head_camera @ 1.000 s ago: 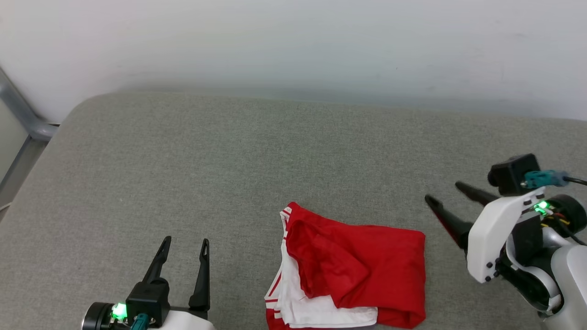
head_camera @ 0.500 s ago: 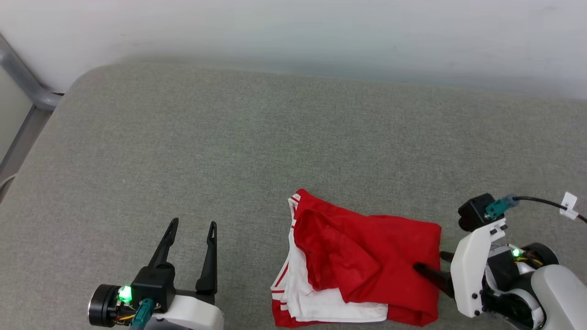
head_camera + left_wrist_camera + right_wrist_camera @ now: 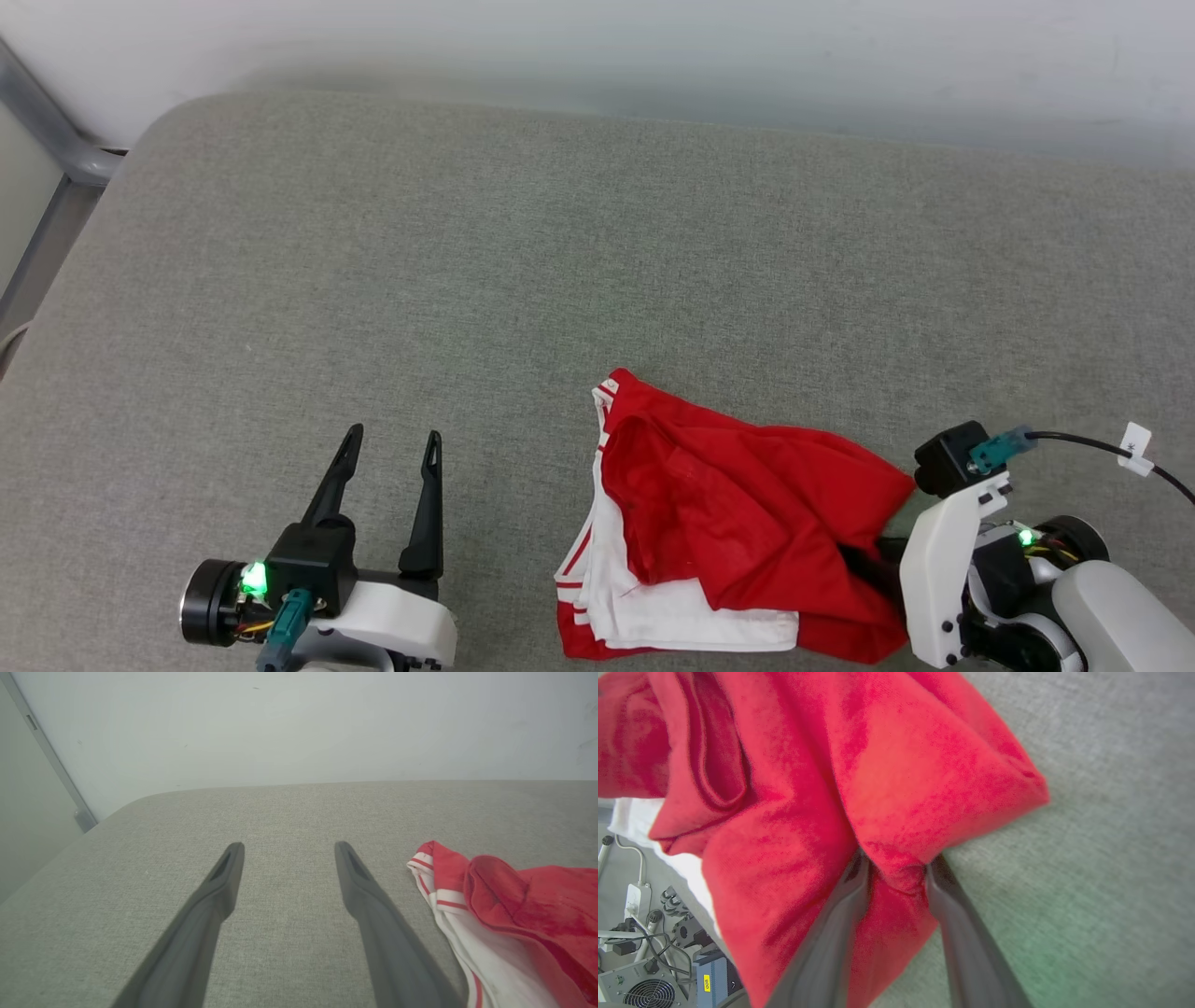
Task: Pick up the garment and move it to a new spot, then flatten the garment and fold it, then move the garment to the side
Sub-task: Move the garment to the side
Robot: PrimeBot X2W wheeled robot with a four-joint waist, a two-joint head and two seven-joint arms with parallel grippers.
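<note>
The garment (image 3: 738, 523) lies crumpled on the grey cushion (image 3: 560, 233), near its front edge, with the red body bunched over the white sleeves. Our right gripper (image 3: 899, 861) stands partly closed on the garment's right-hand edge, and a small pucker of red cloth sits pinched between the two fingers, touching both. That bite looks shallow to us. If we lift fast, the fold may slide out, or we may raise one layer and drag the rest. The cushion's edge is close, with cables and boxes (image 3: 649, 970) on the floor below, so a slip that way could lose the garment. Our left gripper (image 3: 394, 434) hangs wide open and empty, well apart to the left, too far to catch anything.
</note>
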